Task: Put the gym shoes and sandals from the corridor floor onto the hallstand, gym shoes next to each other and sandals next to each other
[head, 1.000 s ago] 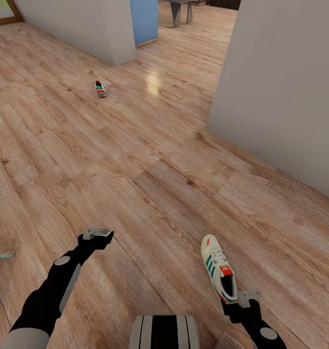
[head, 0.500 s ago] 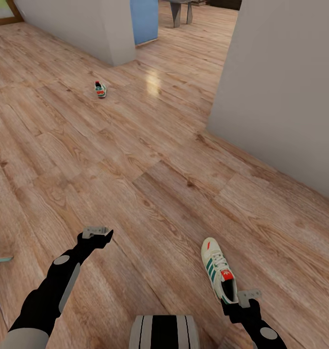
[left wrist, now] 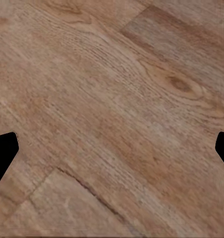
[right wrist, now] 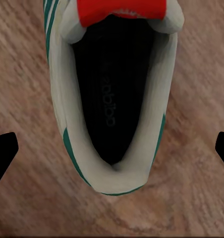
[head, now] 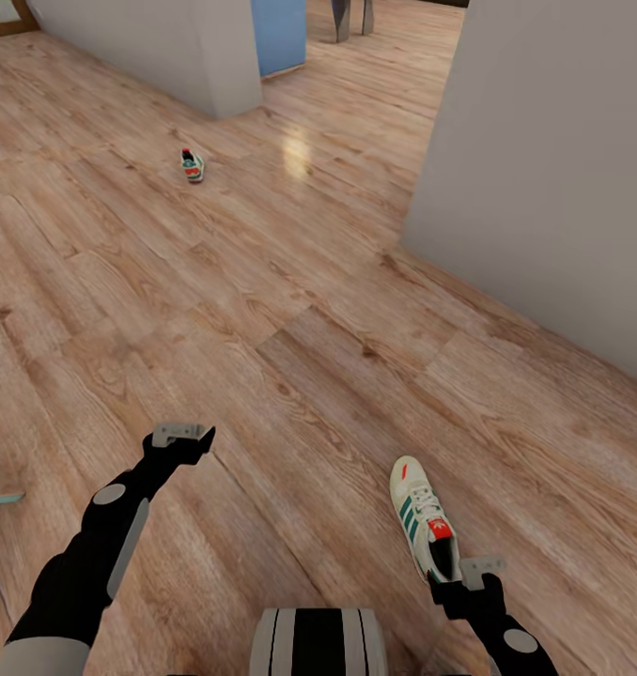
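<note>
Right gripper [head: 461,575] poised directly over heel opening of near gym shoe [head: 424,529], jaws apart, straddling it for grasp. Far gym shoe [head: 192,164] on corridor floor [head: 290,376] near wall corner. Left gripper [head: 182,435] idle, jaws apparently apart.

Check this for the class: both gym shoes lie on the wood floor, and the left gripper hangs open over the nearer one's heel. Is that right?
One error: the right gripper, not the left, hangs open over the nearer gym shoe, as the right wrist view shows. The left gripper hangs open over bare floor. The farther gym shoe also lies there.
</note>
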